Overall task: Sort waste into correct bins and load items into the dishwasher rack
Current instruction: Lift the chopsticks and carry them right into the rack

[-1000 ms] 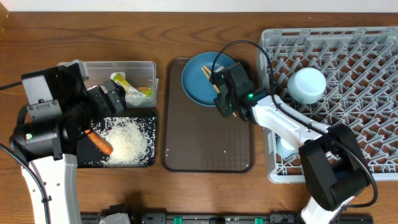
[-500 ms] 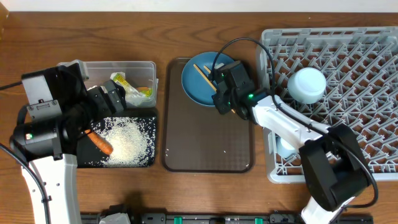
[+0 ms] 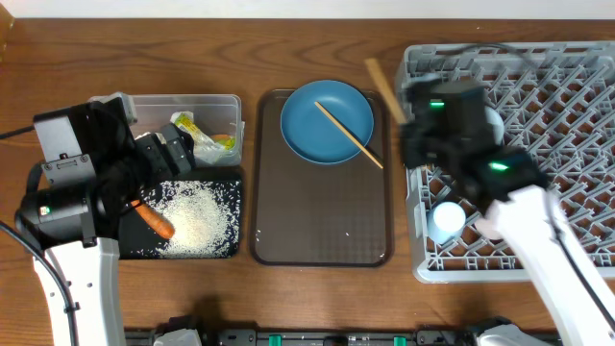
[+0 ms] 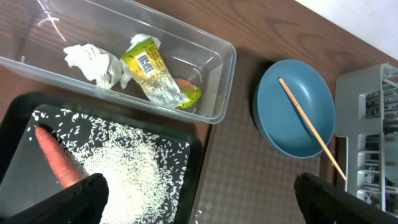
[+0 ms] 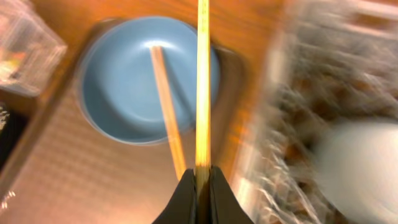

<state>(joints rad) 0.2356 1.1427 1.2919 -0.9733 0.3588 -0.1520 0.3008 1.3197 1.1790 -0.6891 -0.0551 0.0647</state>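
One thin wooden chopstick is pinched in the right gripper. The two fingers are squeezed tight on its lower end, and the stick points straight out from them. It is up in the air, just off the right side of the large round blue plate. It looks blurry in the overhead view.

A second wooden chopstick lies flat across the blue plate. One tip pokes out over the plate's right rim. The plate sits at the far end of the dark brown serving tray.

The right arm is bent over the big grey plastic rack, which is to the right of the plate. Its wrist is turned toward the plate. A pale blue round cup sits in the rack beside the arm.

To the left of the plate is the clear plastic tub. Crumpled white paper and a yellow-green wrapper lie inside it. Just beside the tub, on its near side, is the shallow black tray. It holds loose white rice and a small orange carrot.

The left arm stands far to the left of the plate and bends over the tub and the black tray. The left gripper hangs above them, looking down. Its fingers are spread wide apart and hold nothing.
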